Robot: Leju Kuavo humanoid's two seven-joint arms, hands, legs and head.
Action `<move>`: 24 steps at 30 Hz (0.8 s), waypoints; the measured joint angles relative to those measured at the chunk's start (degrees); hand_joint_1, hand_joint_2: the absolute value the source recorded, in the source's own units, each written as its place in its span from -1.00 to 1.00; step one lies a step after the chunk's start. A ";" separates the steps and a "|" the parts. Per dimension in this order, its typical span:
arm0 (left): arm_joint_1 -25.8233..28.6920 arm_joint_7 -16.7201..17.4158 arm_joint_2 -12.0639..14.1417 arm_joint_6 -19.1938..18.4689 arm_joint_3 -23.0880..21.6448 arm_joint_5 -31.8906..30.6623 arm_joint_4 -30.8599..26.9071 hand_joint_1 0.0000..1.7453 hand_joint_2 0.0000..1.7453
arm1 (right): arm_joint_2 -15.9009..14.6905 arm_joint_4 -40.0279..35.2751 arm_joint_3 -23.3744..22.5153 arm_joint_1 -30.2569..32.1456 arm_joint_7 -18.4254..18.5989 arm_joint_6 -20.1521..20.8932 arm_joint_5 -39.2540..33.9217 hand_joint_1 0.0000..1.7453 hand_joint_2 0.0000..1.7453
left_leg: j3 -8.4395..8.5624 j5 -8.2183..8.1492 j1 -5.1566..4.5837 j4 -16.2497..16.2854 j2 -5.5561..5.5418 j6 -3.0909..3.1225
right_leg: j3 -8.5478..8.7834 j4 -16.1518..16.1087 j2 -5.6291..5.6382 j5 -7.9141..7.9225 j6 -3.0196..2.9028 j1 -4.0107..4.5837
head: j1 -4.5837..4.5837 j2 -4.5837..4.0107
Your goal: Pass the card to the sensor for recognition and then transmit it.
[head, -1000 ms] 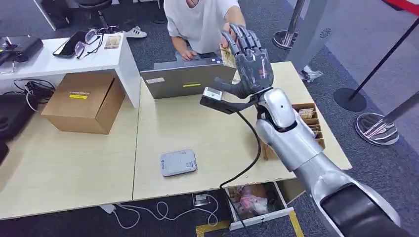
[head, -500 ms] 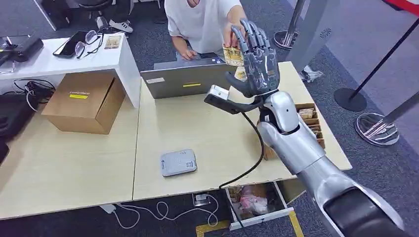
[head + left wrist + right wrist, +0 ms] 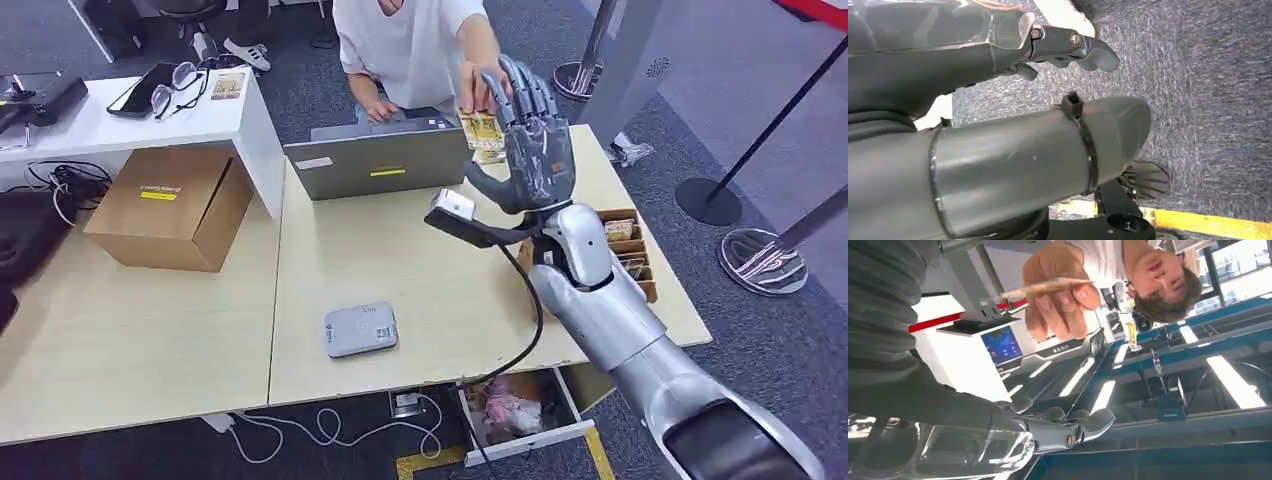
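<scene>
A person's hand [image 3: 478, 85] pinches the yellowish card [image 3: 480, 128] above the table's far edge. The right wrist view shows that card [image 3: 1048, 286] edge-on in the person's fingers, apart from my own fingers [image 3: 1068, 430]. My right hand [image 3: 535, 150] is raised just right of the card, fingers spread and holding nothing. The grey card sensor [image 3: 360, 329] lies flat on the table near the front edge. My left hand [image 3: 1068, 47] hangs over the carpet with nothing in it.
A grey laptop [image 3: 375, 165] stands in front of the seated person. A cardboard box [image 3: 170, 205] sits at the left, and a wooden tray of cards [image 3: 630, 250] at the table's right edge. A drawer [image 3: 520, 410] hangs open below. Stanchion bases [image 3: 760, 260] stand at the right.
My right hand has moved right. The card has moved right and down with the person's fingers, which now hold it apart from my hand.
</scene>
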 joint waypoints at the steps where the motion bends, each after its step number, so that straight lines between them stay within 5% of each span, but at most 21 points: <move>1: -0.01 0.09 -0.02 0.13 0.02 0.00 0.00 -1.00 -1.00 | 0.00 0.04 0.00 0.00 -0.09 0.07 0.04 -1.00 1.00 | 0.00 0.00 0.00 0.00 0.00 0.00 | 0.00 0.00 0.00 0.00 0.00 0.00 | 0.00 0.00; 16: -0.86 2.97 0.09 -0.79 0.46 0.00 0.00 -1.00 -1.00 | 1.57 4.15 0.76 -2.60 -1.55 1.62 -0.70 -1.00 1.00 | -0.02 0.00 0.00 0.00 -0.01 0.00 | 0.01 0.01 -0.02 0.00 0.00 0.00 | 0.00 0.00; 17: -0.95 2.99 0.09 -0.88 0.48 0.00 0.00 -1.00 -1.00 | 1.75 4.48 0.85 -2.71 -1.55 1.70 -0.70 -0.48 1.00 | -0.02 0.00 0.00 0.00 -0.01 0.00 | 0.01 0.01 -0.02 0.00 0.00 0.00 | 0.00 0.00; 18: -1.02 2.99 0.11 -0.98 0.50 0.00 0.00 -1.00 -1.00 | 1.90 4.81 0.98 -2.81 -1.55 1.79 -0.72 0.60 1.00 | -0.02 0.00 0.00 0.00 -0.01 0.00 | 0.01 0.01 -0.02 0.00 0.00 0.00 | 0.00 0.00; 20: -1.06 2.99 0.09 -1.01 0.57 0.00 0.00 -1.00 -1.00 | 2.12 5.33 1.20 -3.01 -1.57 1.94 -0.87 1.00 1.00 | -0.02 0.00 0.00 0.00 -0.01 0.00 | 0.00 0.01 -0.01 0.00 0.00 0.00 | 0.00 0.00; 24: -1.07 3.04 0.11 -1.03 0.70 0.00 0.00 -1.00 -1.00 | 2.47 6.01 1.64 -3.23 -1.62 1.97 -1.11 1.00 1.00 | -0.03 0.00 0.00 0.00 -0.01 0.00 | 0.00 0.01 -0.02 0.00 0.00 0.00 | 0.00 0.00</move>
